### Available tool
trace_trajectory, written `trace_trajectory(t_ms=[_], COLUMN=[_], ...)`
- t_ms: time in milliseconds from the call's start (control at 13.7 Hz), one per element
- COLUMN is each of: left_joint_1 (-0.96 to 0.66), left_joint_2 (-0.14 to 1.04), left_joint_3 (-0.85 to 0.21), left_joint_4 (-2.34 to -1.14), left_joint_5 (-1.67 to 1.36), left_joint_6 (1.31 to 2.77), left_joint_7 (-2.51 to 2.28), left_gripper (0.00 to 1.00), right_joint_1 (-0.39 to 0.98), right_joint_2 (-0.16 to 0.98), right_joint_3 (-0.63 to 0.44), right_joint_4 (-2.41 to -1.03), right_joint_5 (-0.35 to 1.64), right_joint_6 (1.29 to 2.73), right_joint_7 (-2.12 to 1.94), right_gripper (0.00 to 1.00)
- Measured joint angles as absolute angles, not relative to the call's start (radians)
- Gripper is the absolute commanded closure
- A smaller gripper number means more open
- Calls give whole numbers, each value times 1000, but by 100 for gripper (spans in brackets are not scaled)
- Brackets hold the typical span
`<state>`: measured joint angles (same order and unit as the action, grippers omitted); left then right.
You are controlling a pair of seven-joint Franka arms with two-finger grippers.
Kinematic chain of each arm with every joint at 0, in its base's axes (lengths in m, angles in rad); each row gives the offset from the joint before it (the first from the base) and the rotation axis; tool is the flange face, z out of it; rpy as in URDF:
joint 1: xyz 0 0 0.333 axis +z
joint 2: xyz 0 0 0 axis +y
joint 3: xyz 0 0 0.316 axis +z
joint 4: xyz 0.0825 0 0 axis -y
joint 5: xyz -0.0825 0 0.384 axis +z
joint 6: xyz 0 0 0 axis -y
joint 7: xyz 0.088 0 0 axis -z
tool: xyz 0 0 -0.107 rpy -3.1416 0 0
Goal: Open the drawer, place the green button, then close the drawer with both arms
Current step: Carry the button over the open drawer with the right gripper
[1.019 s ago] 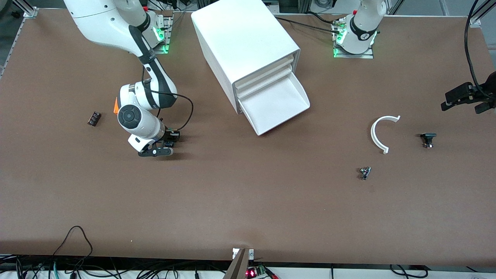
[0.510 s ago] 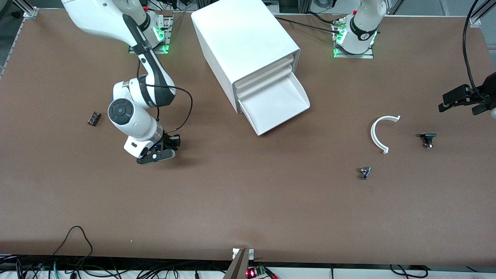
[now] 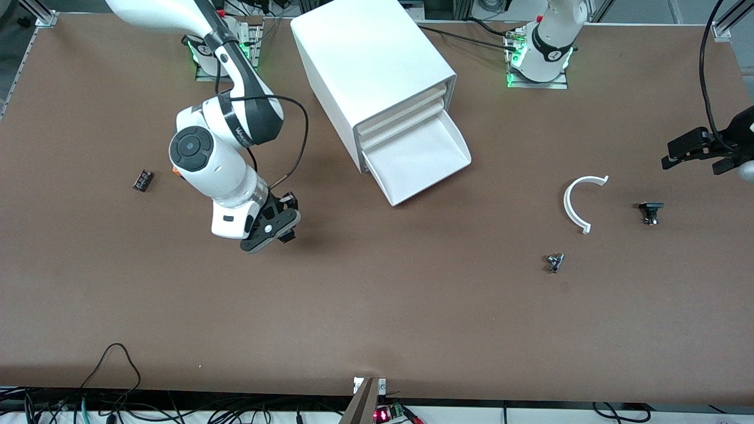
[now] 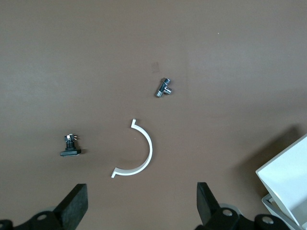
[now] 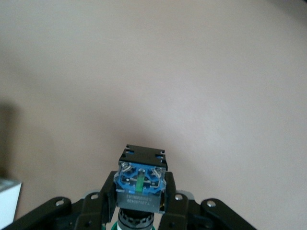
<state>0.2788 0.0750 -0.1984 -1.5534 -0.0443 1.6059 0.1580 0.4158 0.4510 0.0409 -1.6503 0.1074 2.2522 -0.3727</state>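
Front view shows the white cabinet (image 3: 377, 76) standing on the brown desk (image 3: 377, 318) between the two arm bases, and every place below is given from it. Its lowest drawer (image 3: 421, 159) is pulled out toward the front camera, its tray bare and its rim clear of other things. Wide bare desk lies nearer the camera than the cabinet. Toward the right arm's end of the desk from the cabinet, the right gripper (image 3: 281, 227) hangs over bare desk, well apart from the drawer, with the arm bent at the elbow and the wrist turned down and canted toward the cabinet. Its fingers (image 5: 108, 189) are closed narrowly on the button (image 5: 140, 182), whose blue and black body shows in the right wrist view; the green cap is hardly visible there, so it probably faces the palm. A small dark part (image 3: 143, 179) lies farther out toward that same end. Toward the left arm's end from the cabinet, a white curved strip (image 3: 580, 203), a black-capped switch (image 3: 650, 212) and a small metal fitting (image 3: 554, 262) lie apart from one another. The left gripper (image 3: 704, 153) waits over the desk's edge at that end, its fingers (image 4: 76, 203) spread wide and holding nothing.
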Motion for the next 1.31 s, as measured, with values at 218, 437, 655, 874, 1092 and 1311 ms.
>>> trace_trajectory(t_ms=[218, 437, 655, 874, 1092, 1311], left_joint_1=[278, 278, 278, 278, 278, 281], left_joint_2=[75, 75, 75, 75, 75, 75], left_joint_3=[-208, -212, -212, -214, -215, -215], left_joint_4=[-1553, -1554, -1554, -1554, -1554, -1554], left_joint_5=[-44, -44, -44, -44, -43, -43], left_joint_6=[1603, 1602, 1602, 1602, 1602, 1602], left_joint_7=[158, 158, 158, 158, 158, 158], left_gripper=[0, 0, 0, 0, 0, 0], right_joint_1=[423, 482, 578, 662, 731, 775], right_joint_2=[452, 462, 506, 535, 545, 590], right_joint_3=[136, 206, 232, 235, 236, 235], right_joint_4=[-1631, -1592, -1547, -1527, -1523, -1483], right_joint_5=[100, -10, -106, -203, -224, -225], right_joint_6=[2252, 2251, 2251, 2224, 2207, 2207], right_joint_7=[-493, -530, -584, -678, -792, -875], right_gripper=[69, 68, 69, 68, 68, 68])
